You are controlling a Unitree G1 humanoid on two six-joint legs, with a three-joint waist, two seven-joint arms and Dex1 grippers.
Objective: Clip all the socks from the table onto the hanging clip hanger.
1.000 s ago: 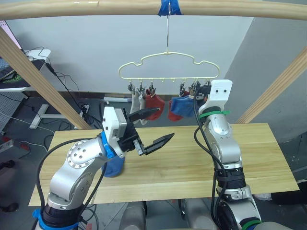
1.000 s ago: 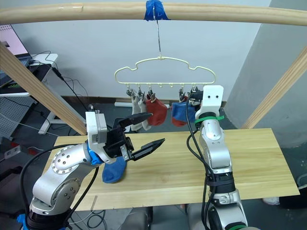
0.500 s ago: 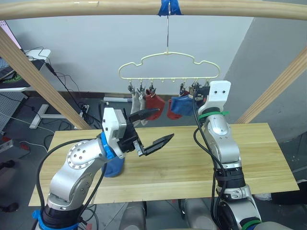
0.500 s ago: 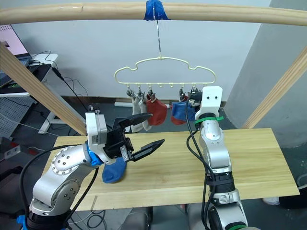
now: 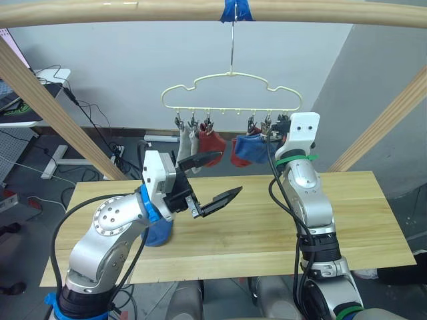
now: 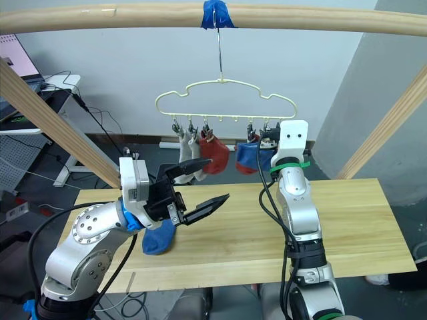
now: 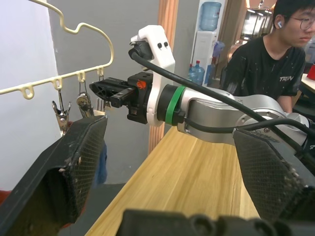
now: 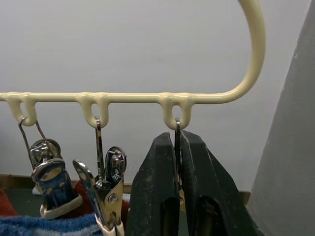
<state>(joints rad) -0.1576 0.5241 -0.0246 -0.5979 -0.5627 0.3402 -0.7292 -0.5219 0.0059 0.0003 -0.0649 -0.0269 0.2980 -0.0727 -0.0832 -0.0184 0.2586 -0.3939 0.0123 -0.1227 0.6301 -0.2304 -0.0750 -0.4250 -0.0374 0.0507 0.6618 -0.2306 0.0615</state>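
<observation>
The pale-yellow clip hanger [image 5: 230,93] hangs by its hook from the top beam. Clipped to it are two grey socks [image 5: 183,143], a rust-red sock [image 5: 215,143] and a blue sock [image 5: 248,148], with a bit of red behind the blue one. My right gripper [image 5: 275,127] is raised to the hanger's rightmost clip, and its fingers [image 8: 152,196] are shut on that clip. One blue sock [image 6: 159,237] lies on the table [image 5: 360,213], partly under my left arm. My left gripper [image 5: 230,172] hovers open and empty above the table, in front of the hanging socks.
A round wooden beam [image 5: 133,10] runs overhead, with slanted beams at the left [image 5: 60,120] and right [image 5: 387,127]. A person [image 7: 266,59] sits beyond the table's right end. The table's right half is bare wood.
The hanger and its socks have swung a little to the left, with the right gripper following at the clip. The left gripper has not moved.
</observation>
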